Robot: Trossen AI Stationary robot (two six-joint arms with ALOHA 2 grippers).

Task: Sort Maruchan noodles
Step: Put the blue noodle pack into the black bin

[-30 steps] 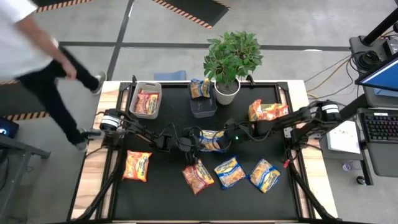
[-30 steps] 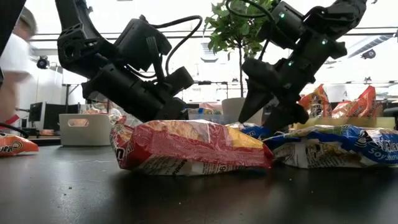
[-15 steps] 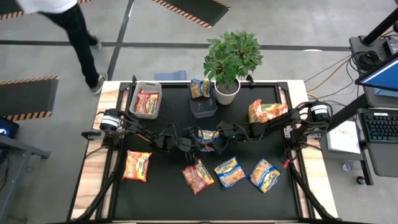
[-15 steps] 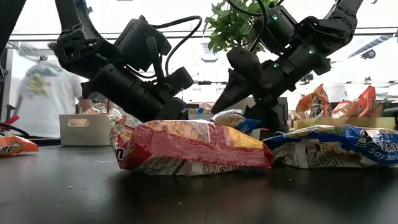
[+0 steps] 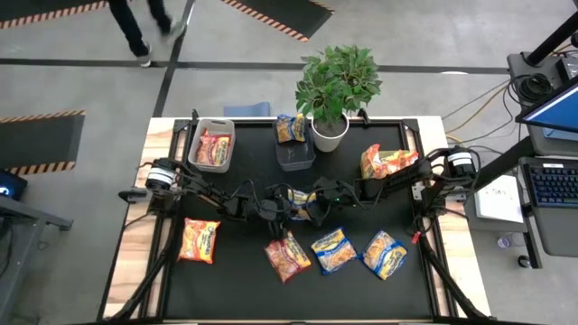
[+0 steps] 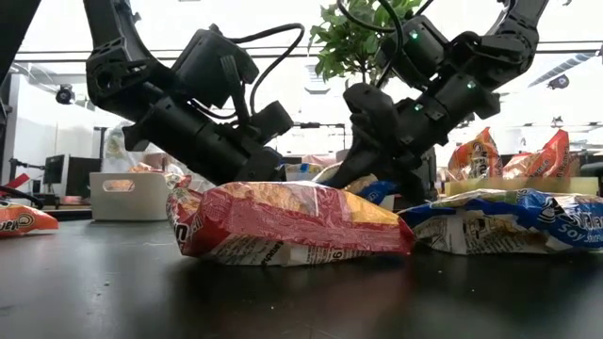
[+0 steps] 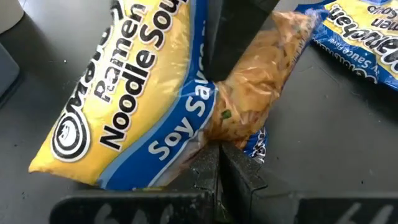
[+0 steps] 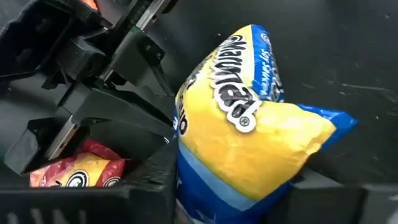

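Note:
A blue-and-yellow noodle packet (image 5: 298, 200) lies mid-table between my two grippers. My left gripper (image 5: 278, 210) reaches in from the table's left and is shut at the packet's edge. My right gripper (image 5: 313, 204) comes from the right and is closed around the same packet (image 8: 249, 130), which bulges up between its fingers. An orange packet (image 5: 200, 240), a red one (image 5: 287, 255) and two blue-and-yellow ones (image 5: 333, 249) (image 5: 385, 254) lie flat near the front. The grey bin (image 5: 213, 127) holds a red packet, and another packet sits at the dark bin (image 5: 294, 155). My left gripper pinches the packet's near edge (image 7: 202, 152) between its shut fingertips, slanting down from the table's left. One layer or several, I cannot tell. My right gripper has the packet's two opposite sides (image 8: 186, 155) between its fingers (image 8: 149, 180), slanting down from the table's right. The packet buckles into a ridge, its free end (image 6: 344, 177) raised off the table.
A potted plant (image 5: 336, 86) stands at the far middle. Orange packets (image 5: 388, 161) lie at the far right. A person's legs (image 5: 144, 27) show on the floor beyond the table's far left corner. Bare black tabletop remains at the near edge.
My right gripper has moved toward the table's left over the blue-and-yellow packet and has shut on it. The packet, flat before, is now squeezed narrower and bulges up at one end. The person has walked away toward the far side.

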